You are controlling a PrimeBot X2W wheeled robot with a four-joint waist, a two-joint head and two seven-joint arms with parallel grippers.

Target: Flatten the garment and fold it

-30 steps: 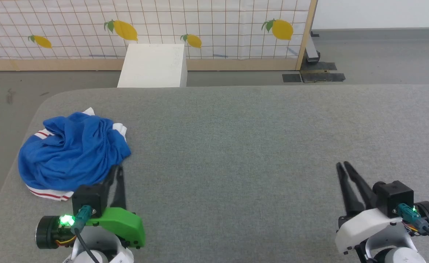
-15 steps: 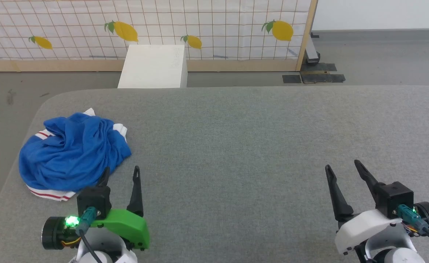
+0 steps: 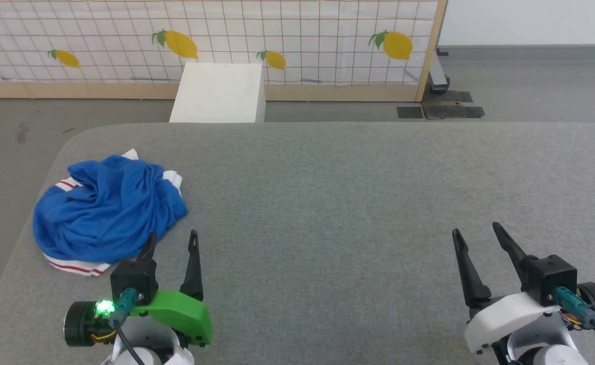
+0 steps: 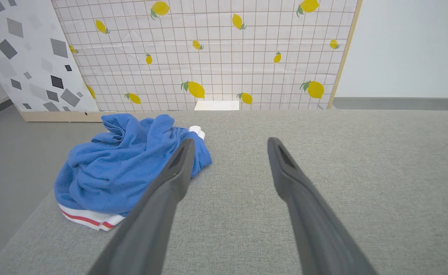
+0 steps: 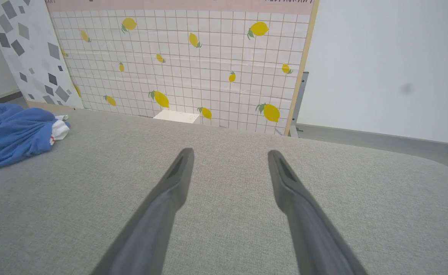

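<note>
The garment (image 3: 107, 210) is lying in a crumpled blue heap at the far left of the grey surface (image 3: 358, 192), with some red-striped white trim poking out along its near edge. The left jaws are sitting wide open just on the near side of it, holding nothing, with one tip right at the heap's edge; can't tell if it's touching. The right jaws are gaping wide too, hanging over the near right, well apart from the garment.
</note>
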